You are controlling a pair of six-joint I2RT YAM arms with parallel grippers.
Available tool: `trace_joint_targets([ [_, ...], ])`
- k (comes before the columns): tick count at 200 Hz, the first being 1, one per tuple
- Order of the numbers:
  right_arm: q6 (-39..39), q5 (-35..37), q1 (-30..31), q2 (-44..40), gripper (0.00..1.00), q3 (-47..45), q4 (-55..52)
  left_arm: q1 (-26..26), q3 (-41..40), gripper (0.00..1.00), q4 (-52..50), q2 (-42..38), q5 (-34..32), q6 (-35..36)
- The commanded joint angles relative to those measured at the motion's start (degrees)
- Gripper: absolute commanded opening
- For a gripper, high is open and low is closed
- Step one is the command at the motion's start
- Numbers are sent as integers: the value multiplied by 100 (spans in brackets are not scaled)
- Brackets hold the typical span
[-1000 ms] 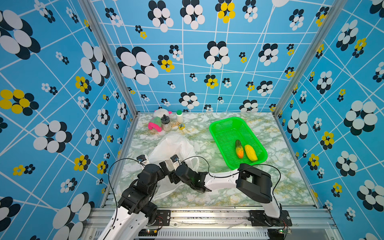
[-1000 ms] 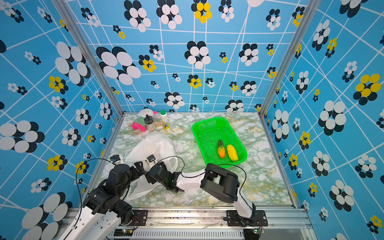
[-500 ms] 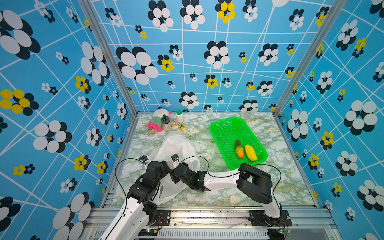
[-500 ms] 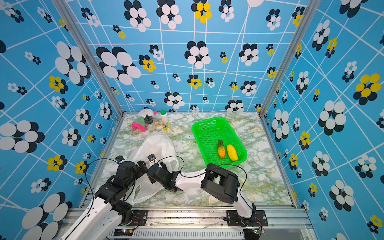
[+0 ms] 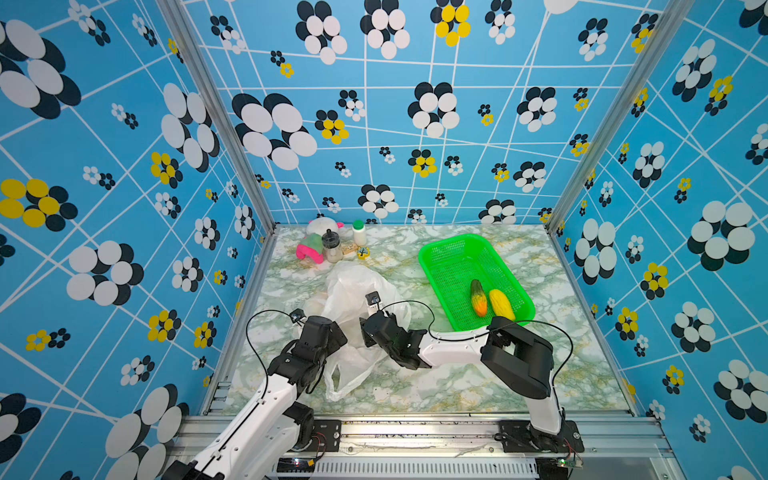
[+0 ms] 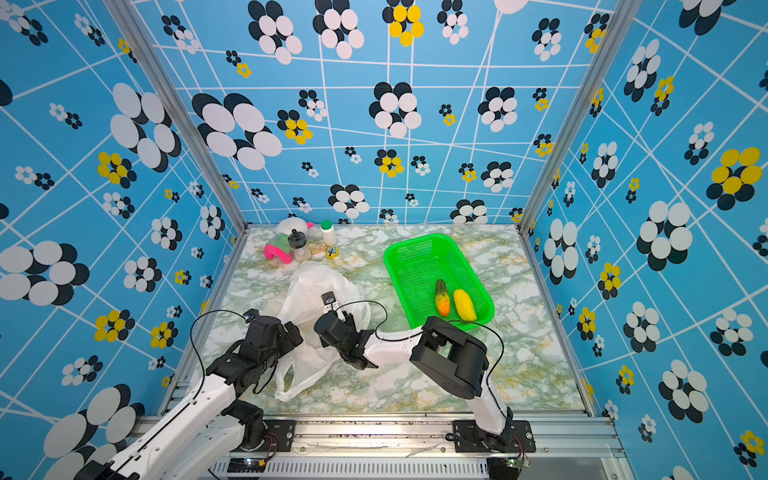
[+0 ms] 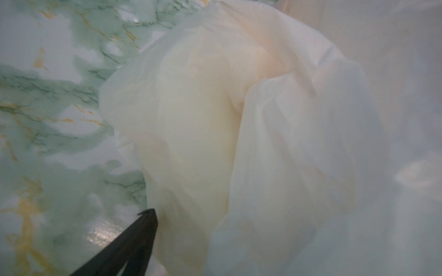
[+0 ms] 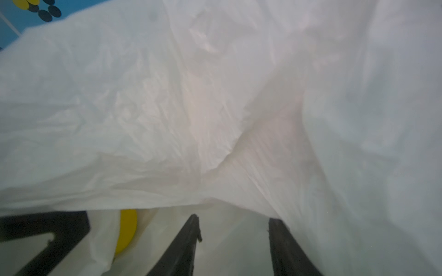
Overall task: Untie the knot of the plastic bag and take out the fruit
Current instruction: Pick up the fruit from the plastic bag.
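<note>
plastic bag [image 5: 353, 286] wraps loosely around the right end effector [image 8: 234, 223].

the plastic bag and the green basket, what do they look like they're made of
The plastic bag: thin plastic film, milky white and translucent with a soft sheen. It lies crumpled in fine creases and folds. The green basket: probably rigid moulded plastic, bright and slightly glossy, with a fine mesh of holes in its floor and walls.

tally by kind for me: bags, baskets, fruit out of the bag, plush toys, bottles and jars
plastic bag: 1
green basket: 1
fruit out of the bag: 2, orange-green fruit, yellow fruit
plush toys: 2, white plush, pink-green plush
bottles and jars: 2, black-lidded jar, green-capped bottle
total: 8
</note>
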Motion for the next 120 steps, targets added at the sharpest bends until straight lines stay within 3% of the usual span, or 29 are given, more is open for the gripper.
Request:
trace_joint_targets([
  [1, -150, -37, 34, -54, 51, 323, -77, 41, 63, 49, 312, 202, 102, 92],
  [8, -118, -137, 31, -19, 51, 368, -74, 42, 112, 23, 311, 247, 92, 113],
  [18, -48, -342, 36, 57, 52, 418, -77, 48, 238, 0, 158, 291, 5, 137],
  [64, -163, -1799, 194, 368, 56, -211, 924, -58, 892, 0, -1396, -42, -783, 215],
  [95, -448, -1935, 358, 363, 59, -739, 1627, -520, 572, 0, -1464, -240, -1015, -172],
  [120, -403, -1441, 361, 689, 59, -131, 845, -807, 300, 0, -1337, -366, -1175, -510],
])
